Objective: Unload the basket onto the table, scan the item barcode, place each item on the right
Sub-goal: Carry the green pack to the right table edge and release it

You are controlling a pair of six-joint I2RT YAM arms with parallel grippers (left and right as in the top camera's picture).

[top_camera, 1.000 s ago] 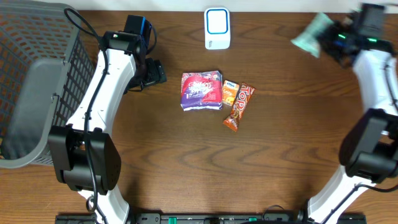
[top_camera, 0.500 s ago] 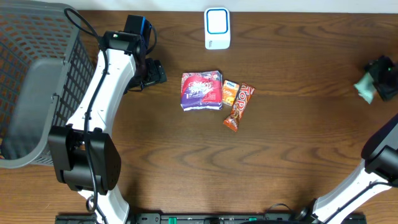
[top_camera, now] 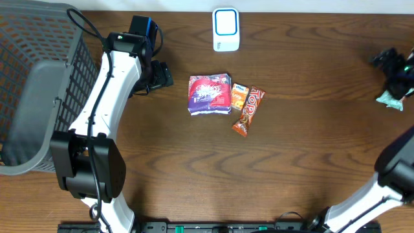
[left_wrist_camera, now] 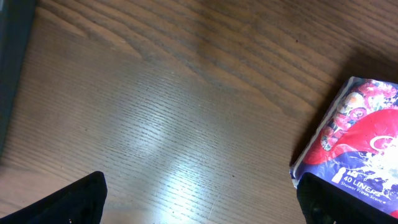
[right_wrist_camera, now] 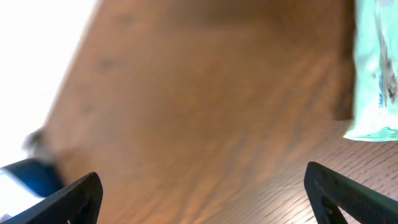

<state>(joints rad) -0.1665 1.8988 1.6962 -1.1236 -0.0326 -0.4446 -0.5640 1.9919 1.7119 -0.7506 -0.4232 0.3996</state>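
R pincer (right_wrist_camera: 200,183): wide open, nothing held, only bare wood btw the two black fingers (right_wrist_camera: 68,199). Seen from above at far R edge of brown wooden table (top_camera: 310,162), partly cut by frame.

Task item, pale mint-green soft plastic packet (top_camera: 390,98): flat on the wood at far R of table, just beside R pincer on the near side, well apart from the other goods. In R wrist view up in top R corner, outside the finger gap, not touched. Glossy film, whitish lower edge, a few small dark marks of print; view blurred, text unreadable, barcode not made out.

L pincer (left_wrist_camera: 199,186): also wide open, empty, black fingertips at both lower corners of L wrist view. Over bare table L of centre, near purple-and-white printed plastic pack (top_camera: 209,94), apart from it.

Centre of table: that purple pack, small orange-and-blue packet (top_camera: 239,96) touching its R side, then red-orange wrapped bar marked TOP (top_camera: 249,111) slanting just beside.

White-and-blue rectangular scanner unit (top_camera: 226,29) at far edge, mid-table. Grey plastic mesh basket (top_camera: 32,84) at L end
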